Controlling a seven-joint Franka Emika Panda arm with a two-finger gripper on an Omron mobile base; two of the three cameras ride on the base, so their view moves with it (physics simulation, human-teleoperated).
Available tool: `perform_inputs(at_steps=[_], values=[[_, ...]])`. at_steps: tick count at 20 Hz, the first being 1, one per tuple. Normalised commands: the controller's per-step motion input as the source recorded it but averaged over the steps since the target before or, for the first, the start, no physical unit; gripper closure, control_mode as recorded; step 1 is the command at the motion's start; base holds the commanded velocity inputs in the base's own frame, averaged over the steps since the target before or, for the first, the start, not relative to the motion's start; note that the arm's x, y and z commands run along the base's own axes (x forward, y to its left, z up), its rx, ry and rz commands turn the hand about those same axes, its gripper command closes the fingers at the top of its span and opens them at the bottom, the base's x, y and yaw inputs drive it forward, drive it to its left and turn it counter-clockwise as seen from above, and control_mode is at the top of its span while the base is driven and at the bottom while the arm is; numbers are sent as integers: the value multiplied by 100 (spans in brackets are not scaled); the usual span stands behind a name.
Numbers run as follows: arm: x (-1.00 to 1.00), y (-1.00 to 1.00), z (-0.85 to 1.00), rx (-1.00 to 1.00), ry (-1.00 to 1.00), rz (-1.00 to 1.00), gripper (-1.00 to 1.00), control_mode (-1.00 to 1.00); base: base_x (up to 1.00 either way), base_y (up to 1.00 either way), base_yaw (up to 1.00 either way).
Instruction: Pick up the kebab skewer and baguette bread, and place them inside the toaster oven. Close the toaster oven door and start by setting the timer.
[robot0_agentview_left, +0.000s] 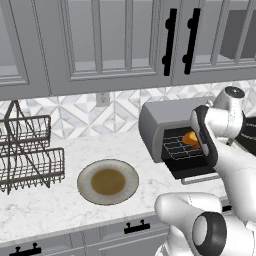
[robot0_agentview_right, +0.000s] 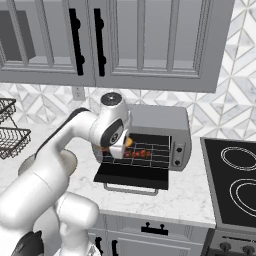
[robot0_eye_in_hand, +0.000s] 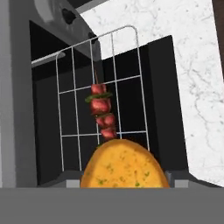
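At the bottom centre of the hand view the baguette bread (robot0_eye_in_hand: 124, 165) swells up golden-orange where the finger tips would rise, hiding them; the jaws look parted about its width and closed on it, though the contact itself is out of sight. Just above it, mid-frame, the kebab skewer (robot0_eye_in_hand: 102, 113) lies on the wire rack (robot0_eye_in_hand: 74, 109) inside the dark cavity of the toaster oven (robot0_eye_in_hand: 17, 109). Just left of centre in the right base view, the gripper (robot0_agentview_right: 121, 145) reaches into the oven mouth, with the skewer's red chunks on the rack beside it. Below, the toaster oven door (robot0_agentview_right: 131, 175) hangs folded down, open. Lower left of centre in the left base view, a plate (robot0_agentview_left: 108, 181) sits on the marble counter (robot0_agentview_left: 55, 200).
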Motion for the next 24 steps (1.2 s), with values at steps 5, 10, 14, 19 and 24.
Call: perform_inputs(at_steps=[5, 10, 14, 19, 24], values=[[47, 0, -49, 11, 0, 0, 100, -100, 0, 0, 0], [34, 0, -42, 1, 0, 0, 100, -100, 0, 0, 0], [31, 0, -41, 0, 0, 0, 100, -100, 0, 0, 0], [40, 0, -31, 0, 0, 0, 100, -100, 0, 0, 0], [23, 0, -26, 0, 1, 0, 100, -100, 0, 0, 0]])
